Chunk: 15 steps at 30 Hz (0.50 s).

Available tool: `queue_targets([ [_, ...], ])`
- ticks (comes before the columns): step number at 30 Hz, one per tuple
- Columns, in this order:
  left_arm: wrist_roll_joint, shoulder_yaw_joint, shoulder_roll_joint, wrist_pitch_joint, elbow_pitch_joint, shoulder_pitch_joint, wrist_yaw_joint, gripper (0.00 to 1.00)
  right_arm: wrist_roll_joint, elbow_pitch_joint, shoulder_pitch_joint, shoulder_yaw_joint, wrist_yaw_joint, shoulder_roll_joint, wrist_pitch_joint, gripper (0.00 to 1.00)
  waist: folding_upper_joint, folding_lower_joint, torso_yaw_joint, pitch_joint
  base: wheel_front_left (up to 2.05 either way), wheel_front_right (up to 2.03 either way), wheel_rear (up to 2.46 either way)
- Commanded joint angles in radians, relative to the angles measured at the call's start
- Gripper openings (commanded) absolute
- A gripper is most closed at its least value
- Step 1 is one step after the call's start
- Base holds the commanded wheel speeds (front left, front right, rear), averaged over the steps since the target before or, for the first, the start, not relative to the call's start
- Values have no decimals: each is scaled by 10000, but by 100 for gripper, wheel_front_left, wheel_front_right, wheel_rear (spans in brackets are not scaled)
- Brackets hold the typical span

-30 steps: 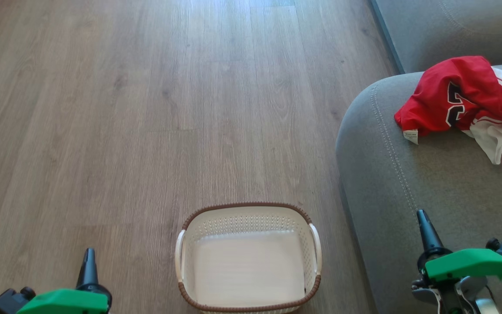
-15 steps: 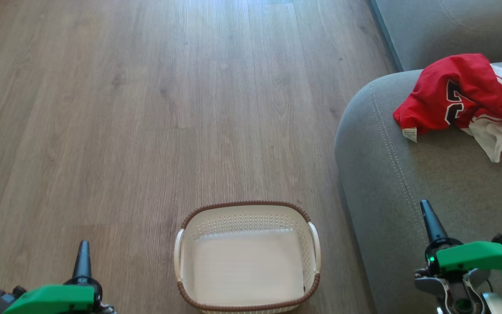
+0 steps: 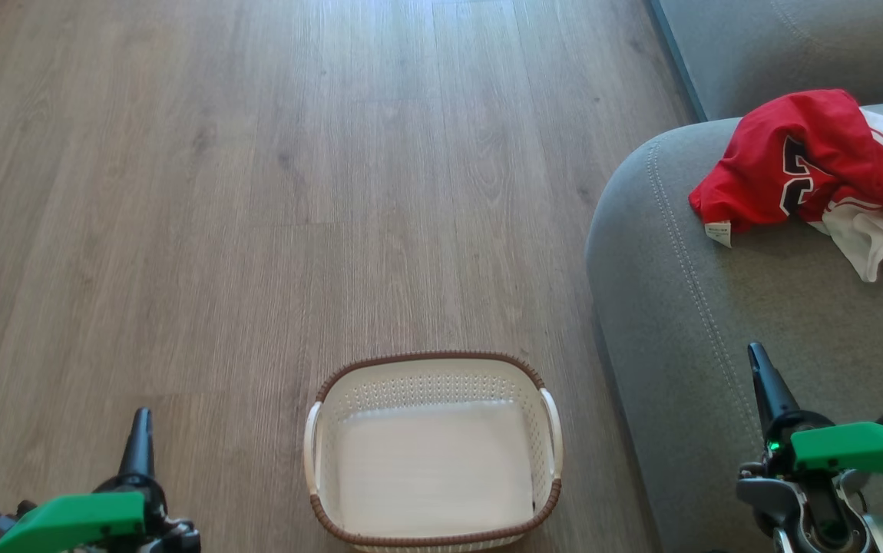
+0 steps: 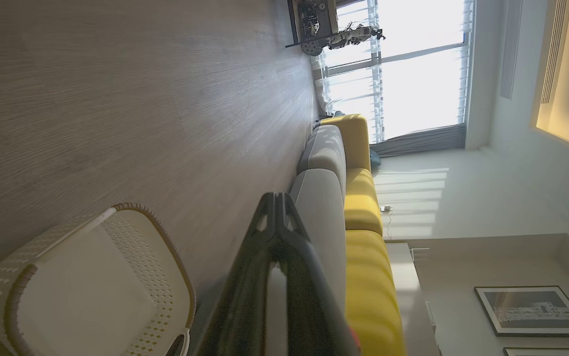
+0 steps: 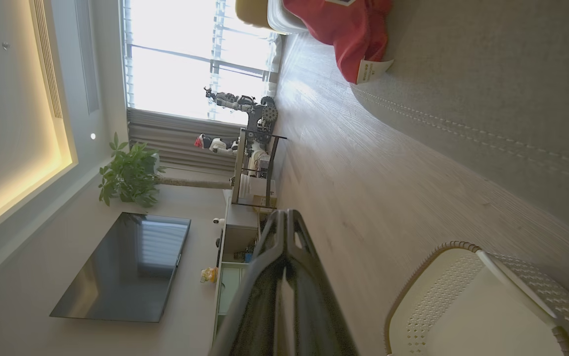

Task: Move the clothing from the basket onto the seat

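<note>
The red clothing point(image 3: 802, 157) with white trim, black numerals and a small white tag lies bunched on the grey seat point(image 3: 718, 322) at the upper right; it also shows as red clothing point(image 5: 349, 29) in the right wrist view. The white basket point(image 3: 432, 369) with its brown braided rim stands on the floor at bottom centre, its inside bare. My left gripper point(image 3: 140, 418) is shut over the floor, left of the basket. My right gripper point(image 3: 758, 357) is shut above the seat cushion, well below the clothing. Both fingertip pairs, left gripper point(image 4: 275, 197) and right gripper point(image 5: 287, 212), meet with nothing between them.
Wooden plank floor point(image 3: 257, 192) spreads to the left and beyond the basket. Another grey sofa seat section is at the top right. The wrist views show yellow cushions point(image 4: 363, 207), a window, a dark TV point(image 5: 126, 267) and a shelf unit point(image 5: 255, 168) far off.
The head view has shifted slightly, so things sit a little higher. Both grippers have drifted outward and a bit up in the picture, still shut. The clothing and the basket have not moved.
</note>
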Motion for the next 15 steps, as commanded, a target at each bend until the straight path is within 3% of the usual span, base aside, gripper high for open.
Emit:
queue_targets([
  [1,-233,468,71,89,-372,-495,-120,0,323,-435,-639,157,-1,-145,83,0,0,0,-5,5,0,0,0],
  [15,-1379,953,-142,460,-451,-684,-474,0,1894,-664,-728,101,-2,-219,371,0,0,0,-56,58,0,0,0],
])
